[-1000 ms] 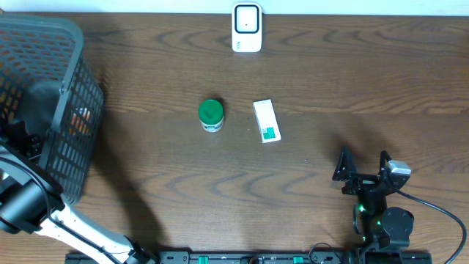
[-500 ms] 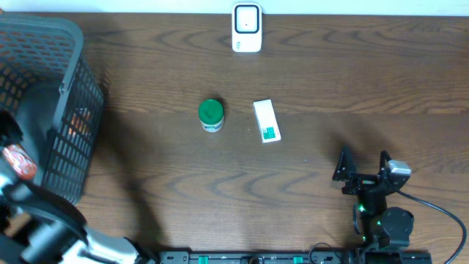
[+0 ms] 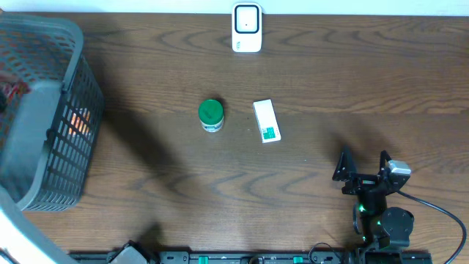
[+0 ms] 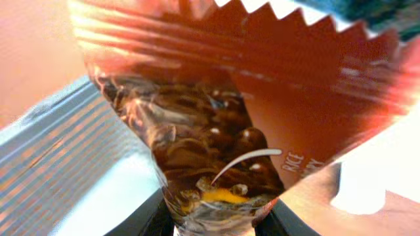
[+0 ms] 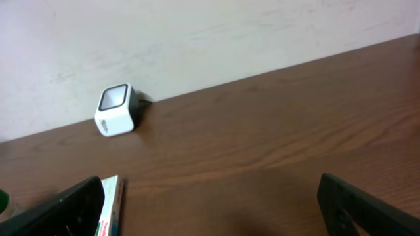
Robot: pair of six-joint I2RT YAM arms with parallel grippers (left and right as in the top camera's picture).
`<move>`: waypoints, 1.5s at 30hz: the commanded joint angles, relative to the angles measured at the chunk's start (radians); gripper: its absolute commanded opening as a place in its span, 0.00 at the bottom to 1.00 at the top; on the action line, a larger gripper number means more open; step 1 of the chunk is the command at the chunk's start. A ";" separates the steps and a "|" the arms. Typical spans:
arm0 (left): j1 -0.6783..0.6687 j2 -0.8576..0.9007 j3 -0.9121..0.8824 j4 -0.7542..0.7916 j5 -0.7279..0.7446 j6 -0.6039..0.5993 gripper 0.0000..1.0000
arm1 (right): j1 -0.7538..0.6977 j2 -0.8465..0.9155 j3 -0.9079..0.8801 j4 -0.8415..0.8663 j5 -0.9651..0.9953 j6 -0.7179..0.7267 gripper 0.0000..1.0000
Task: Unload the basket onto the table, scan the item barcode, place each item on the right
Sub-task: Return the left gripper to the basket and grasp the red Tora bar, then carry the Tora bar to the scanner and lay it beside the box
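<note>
A glossy orange-brown snack packet with a zigzag top edge fills the left wrist view. My left gripper is shut on its lower end, a black finger on each side. In the overhead view that gripper does not show. The white barcode scanner stands at the table's far edge and also shows as the scanner in the right wrist view. My right gripper rests open at the front right, nothing between its fingers.
A dark mesh basket holding something orange stands at the left. A green-lidded jar and a white-and-green box lie mid-table; the box edges the right wrist view.
The left arm has swung partly out of the overhead view at the left, taking the packet with it. The right arm has not moved.
</note>
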 commanded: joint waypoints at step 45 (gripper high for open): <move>-1.313 0.877 -0.026 0.053 -0.090 -0.121 0.40 | 0.005 -0.006 -0.001 -0.003 0.002 0.010 0.99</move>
